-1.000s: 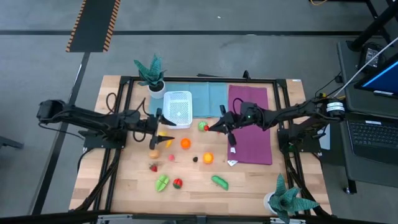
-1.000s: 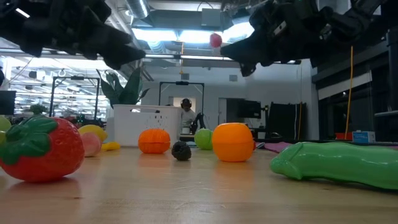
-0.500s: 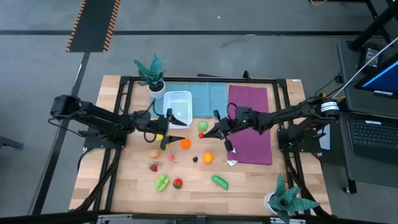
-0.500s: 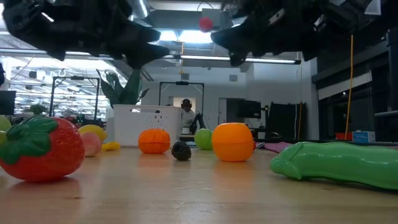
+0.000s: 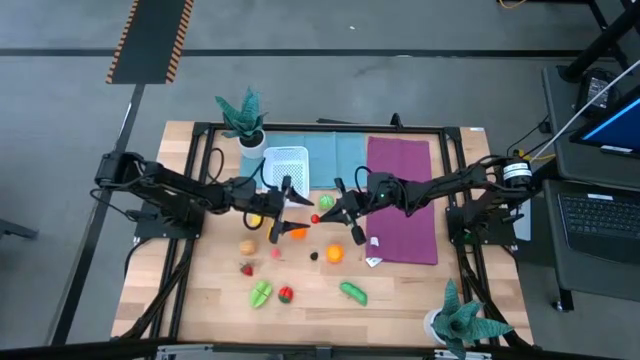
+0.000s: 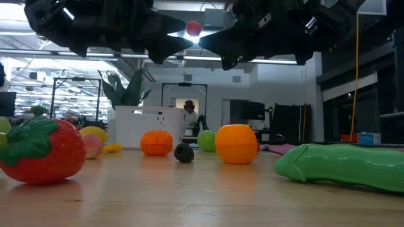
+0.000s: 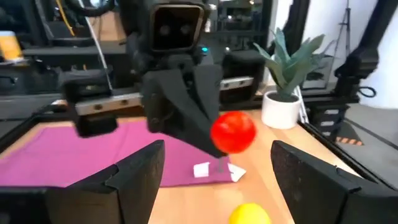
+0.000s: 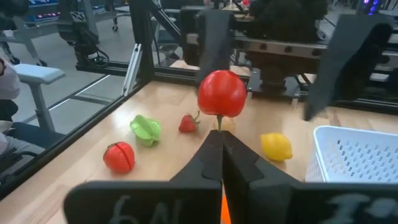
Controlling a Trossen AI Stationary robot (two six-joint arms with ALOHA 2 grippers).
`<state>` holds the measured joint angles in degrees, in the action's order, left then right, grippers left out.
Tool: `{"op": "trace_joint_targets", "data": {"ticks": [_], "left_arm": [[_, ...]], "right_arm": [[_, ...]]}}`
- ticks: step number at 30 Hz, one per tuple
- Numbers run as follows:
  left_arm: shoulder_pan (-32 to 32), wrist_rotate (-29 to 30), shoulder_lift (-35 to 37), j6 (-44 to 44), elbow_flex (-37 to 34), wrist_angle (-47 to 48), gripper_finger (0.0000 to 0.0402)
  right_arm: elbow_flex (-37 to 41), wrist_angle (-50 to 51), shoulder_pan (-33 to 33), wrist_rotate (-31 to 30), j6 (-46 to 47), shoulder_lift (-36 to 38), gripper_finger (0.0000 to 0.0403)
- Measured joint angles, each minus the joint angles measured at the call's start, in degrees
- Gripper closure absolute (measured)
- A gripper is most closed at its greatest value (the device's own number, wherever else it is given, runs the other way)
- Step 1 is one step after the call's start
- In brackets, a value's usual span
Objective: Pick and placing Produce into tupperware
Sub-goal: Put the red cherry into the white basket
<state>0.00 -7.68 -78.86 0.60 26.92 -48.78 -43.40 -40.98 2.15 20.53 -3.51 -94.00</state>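
Note:
My right gripper (image 8: 219,140) is shut on a small round red piece of produce (image 8: 221,93), held up over the table's middle (image 5: 314,218). My left gripper (image 7: 217,155) stands open, level, facing it from the table's left; the red piece (image 7: 233,132) hangs just ahead of its fingers, untouched. The white tupperware (image 5: 285,170) rests on its bottom at the far middle. More produce lies on the wood: a green apple (image 5: 327,202), an orange (image 5: 334,254), a lemon (image 8: 276,146), a strawberry (image 5: 246,268). My right gripper pinches the red piece's thin stem (image 8: 219,122) between its two fingertips. The fingers come nearly level from the table's right. The round body sits at the stem's far end, just beyond the fingertips, lifted well clear of the table.
A green cucumber (image 5: 352,291), a cut green piece (image 5: 260,293) and a red tomato (image 5: 286,294) lie toward the near edge. A purple cloth (image 5: 402,200) lies just right of the middle and a teal cloth (image 5: 335,155) at the far middle. Potted plants stand at far left (image 5: 245,120) and near right (image 5: 460,320).
My left gripper has gone toward the table's right, staying open, and now faces the red piece closely. My right gripper has carried the red piece toward the table's left, still shut on it and clear of the table.

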Motion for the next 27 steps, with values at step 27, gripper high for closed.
{"op": "trace_joint_targets", "data": {"ticks": [27], "left_arm": [[-1.32, -1.51, -6.92, 2.91, 5.76, -0.80, 0.0121]], "right_arm": [[0.07, 0.38, 0.02, 0.04, 0.00, 0.00, 0.0402]]}}
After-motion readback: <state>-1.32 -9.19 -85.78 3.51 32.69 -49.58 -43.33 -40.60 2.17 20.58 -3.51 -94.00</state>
